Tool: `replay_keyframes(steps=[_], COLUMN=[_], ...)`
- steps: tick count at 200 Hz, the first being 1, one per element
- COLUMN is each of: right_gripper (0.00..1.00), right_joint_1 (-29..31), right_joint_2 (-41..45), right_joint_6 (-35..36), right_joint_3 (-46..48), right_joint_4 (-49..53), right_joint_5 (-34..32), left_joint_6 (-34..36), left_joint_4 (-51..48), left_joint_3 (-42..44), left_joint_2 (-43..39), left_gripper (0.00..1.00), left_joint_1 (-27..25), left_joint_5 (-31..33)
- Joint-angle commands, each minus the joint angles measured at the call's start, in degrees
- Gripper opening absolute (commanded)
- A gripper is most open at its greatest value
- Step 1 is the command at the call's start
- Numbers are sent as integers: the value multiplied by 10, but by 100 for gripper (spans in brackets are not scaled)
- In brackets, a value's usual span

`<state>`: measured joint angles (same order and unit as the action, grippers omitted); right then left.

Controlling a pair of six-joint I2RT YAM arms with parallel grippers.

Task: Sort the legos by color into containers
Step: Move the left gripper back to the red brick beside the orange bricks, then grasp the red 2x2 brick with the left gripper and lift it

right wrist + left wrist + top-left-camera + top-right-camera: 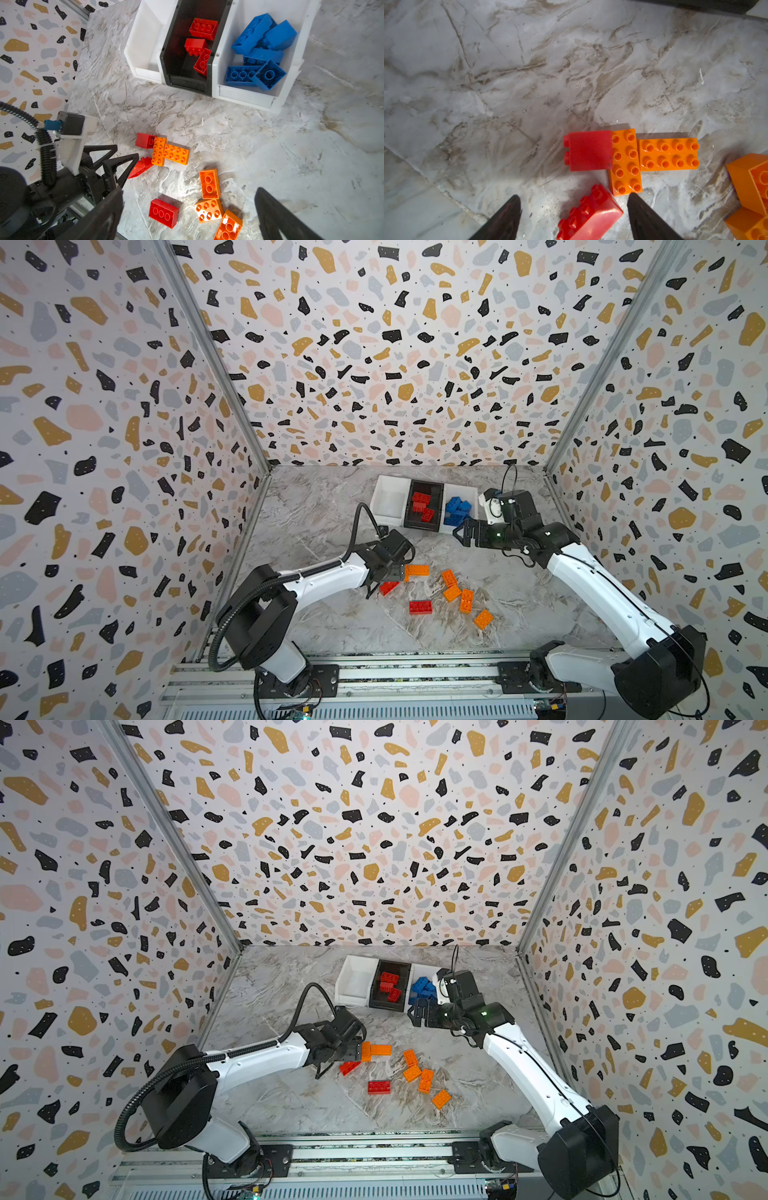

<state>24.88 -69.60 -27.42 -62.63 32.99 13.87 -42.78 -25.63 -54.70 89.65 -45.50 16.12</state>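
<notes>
Legos (452, 593) in red and orange lie loose on the marbled desk (316, 510), in front of the containers (145, 70), a joined row toward the back. Its left white bin (388, 499) sits beside a black bin (166, 54) holding three red bricks (203, 28); the right white bin (245, 99) is piled with blue bricks (259, 33). The left tool (574, 205) is low over the desk, released, its jaws spread to either side of a tilted red brick (591, 218) with a gap showing. Close by, a red brick on its side (589, 150) touches an orange brick (626, 162), which touches a second orange brick (668, 153) set at a right angle. Another red brick (420, 606) lies apart, near four more orange bricks (466, 600). The right tool (458, 536) hangs spread wide and empty near the front of the right white bin.
</notes>
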Motion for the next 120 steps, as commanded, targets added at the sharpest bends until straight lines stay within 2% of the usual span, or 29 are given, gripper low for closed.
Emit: replay_keyframes(steps=[1,67,91,120], right_gripper=[99,99,99,99], right_joint_1=[3,4,3,3], right_joint_2=[19,75,89,92], right_joint_6=[-8,-32,-37,-38], right_joint_3=[-6,10,13,10], right_joint_4=[6,35,46,52], right_joint_5=[-14,-56,-64,-70], left_joint_6=[-13,30,34,38], left_joint_4=[36,34,36,46], left_joint_3=[-4,-69,-80,-74], left_joint_2=[8,105,124,127], left_gripper=[82,83,77,63], left_joint_1=[1,2,9,21], left_joint_5=[30,35,36,25])
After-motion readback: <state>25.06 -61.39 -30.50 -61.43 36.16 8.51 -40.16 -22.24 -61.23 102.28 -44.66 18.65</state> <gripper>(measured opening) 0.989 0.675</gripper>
